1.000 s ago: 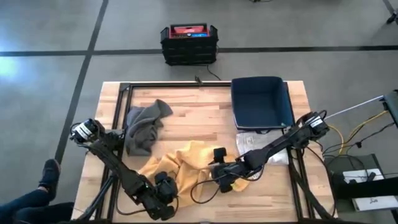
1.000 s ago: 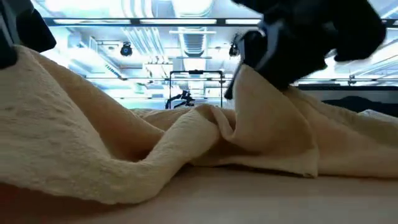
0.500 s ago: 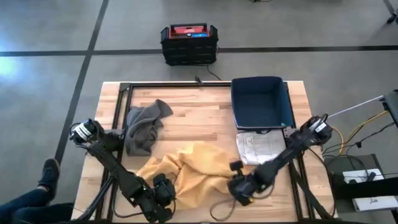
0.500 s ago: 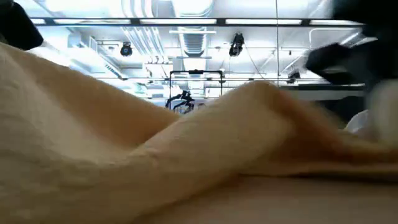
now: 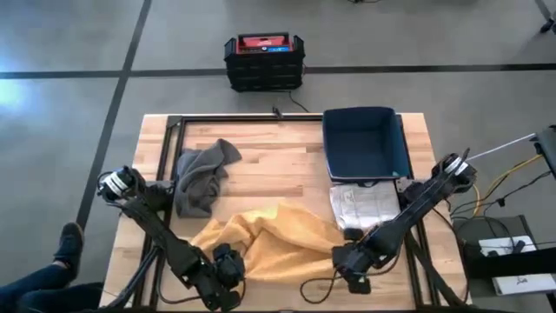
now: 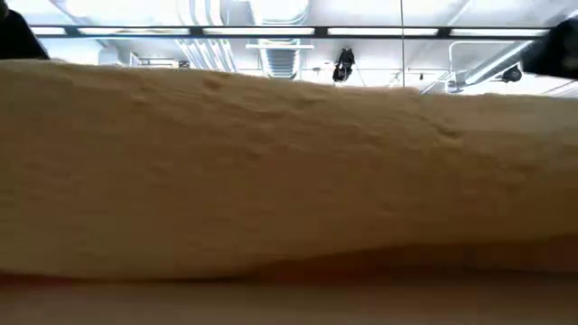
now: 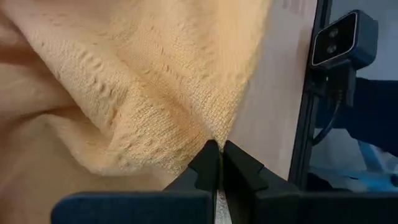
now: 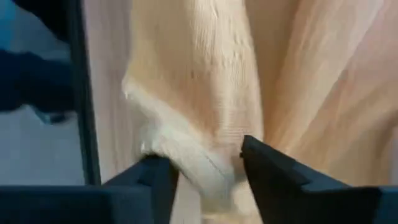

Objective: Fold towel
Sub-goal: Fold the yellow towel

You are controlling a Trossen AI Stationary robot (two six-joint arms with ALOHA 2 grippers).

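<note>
While both arms reach low over the near edge of the counter [image 5: 261, 165], the yellow towel [image 5: 276, 239] lies rumpled and stretched between them, nearer that edge than the grey cloth [image 5: 201, 178]. The left end effector [image 7: 216, 163] sits at the towel's left end, on the same side as the grey cloth, its fingers pressed together on a thin edge of the fabric. The right end effector [image 8: 205, 169] is at the towel's other end, well away from the grey cloth, with a thick bunched fold of towel caught between its fingers. From counter height the towel fills nearly the whole view, so its lie on the wood is hard to judge there. A blue bin [image 5: 365, 143] stands across the counter from the grey cloth, papers [image 5: 363, 204] just beside it.
</note>
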